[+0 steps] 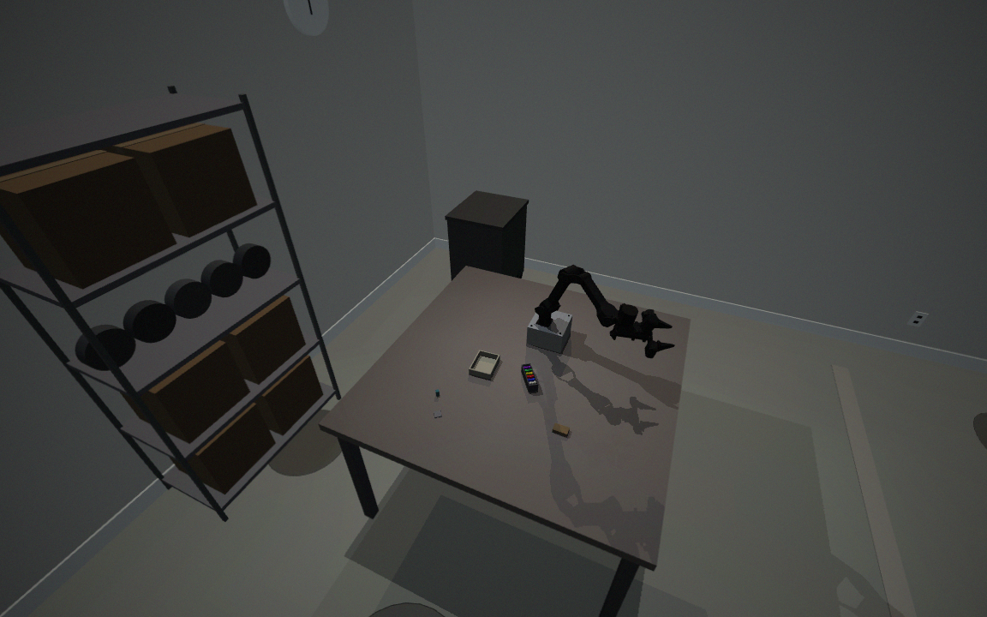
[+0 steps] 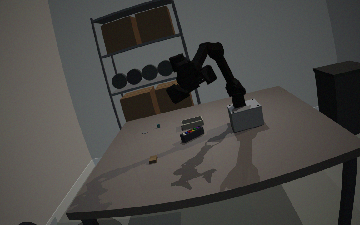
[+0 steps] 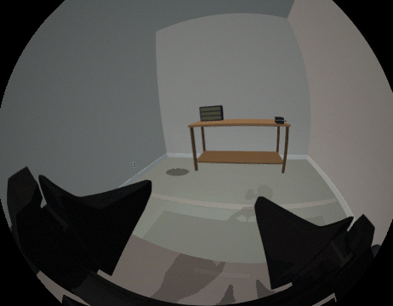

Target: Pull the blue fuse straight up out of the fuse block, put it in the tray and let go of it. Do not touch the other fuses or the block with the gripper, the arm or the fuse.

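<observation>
The dark fuse block [image 1: 535,388] [image 2: 192,137] stands on the table with a row of coloured fuses in its top. The blue fuse [image 2: 187,132] sits in the row between a white one and a red one. It is tiny in the top view. The pale open tray [image 1: 481,374] [image 2: 193,124] stands beside the block and looks empty. My gripper [image 1: 672,335] [image 3: 206,196] is open, with nothing between its fingers. It is raised well above the table, out to the side of the block, and points away from the block and tray.
The arm's grey base box [image 1: 547,338] [image 2: 247,119] stands near the block and tray. A small tan block [image 1: 560,430] [image 2: 153,159], a teal cylinder [image 1: 437,392] [image 2: 158,125] and a small flat grey piece [image 1: 437,414] [image 2: 144,132] also lie on the table.
</observation>
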Controlling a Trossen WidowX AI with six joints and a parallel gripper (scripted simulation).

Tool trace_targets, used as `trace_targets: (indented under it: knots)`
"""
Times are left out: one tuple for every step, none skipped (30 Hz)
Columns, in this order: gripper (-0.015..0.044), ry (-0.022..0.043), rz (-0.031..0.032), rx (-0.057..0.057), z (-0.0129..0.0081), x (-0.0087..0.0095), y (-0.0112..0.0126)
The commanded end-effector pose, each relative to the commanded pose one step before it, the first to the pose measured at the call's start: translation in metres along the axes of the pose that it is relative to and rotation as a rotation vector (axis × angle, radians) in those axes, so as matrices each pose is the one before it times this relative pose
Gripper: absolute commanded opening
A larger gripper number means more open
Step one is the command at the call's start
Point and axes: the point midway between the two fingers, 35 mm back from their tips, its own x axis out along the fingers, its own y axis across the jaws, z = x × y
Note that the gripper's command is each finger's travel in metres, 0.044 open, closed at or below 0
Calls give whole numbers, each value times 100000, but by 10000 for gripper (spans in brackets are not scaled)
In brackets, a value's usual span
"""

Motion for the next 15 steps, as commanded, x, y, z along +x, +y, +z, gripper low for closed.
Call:
trace_targets:
  knots:
    - [374,78,-463,427,-88,-133,-153]
    - [348,225,-1390,1282,-263,-399,-456]
    - [321,348,-2316,2145,-434,-666,-759]
    - [295,376,-2802,2610,-517,-803,-922]
    - [269,791,-3079,3437,-394,-589,-895]
    - [243,919,-3193,3741,-338,-502,-892]
    - [216,871,-3201,3741,-322,-493,-904]
    - [190,837,-3167,3716,-295,-463,-896]
    - [164,791,-3174,3716,-280,-454,-906]
    - [138,746,-3180,3716,-265,-446,-917]
    - [111,879,-4025,4694,-319,-557,-1169]
    - [85,1058,-5342,6220,-396,-727,-1565]
    - [69,952,-5416,6300,-359,-711,-1611]
    - [69,836,-5417,6301,-315,-685,-1634]
    - [69,725,-5414,6302,-270,-658,-1655]
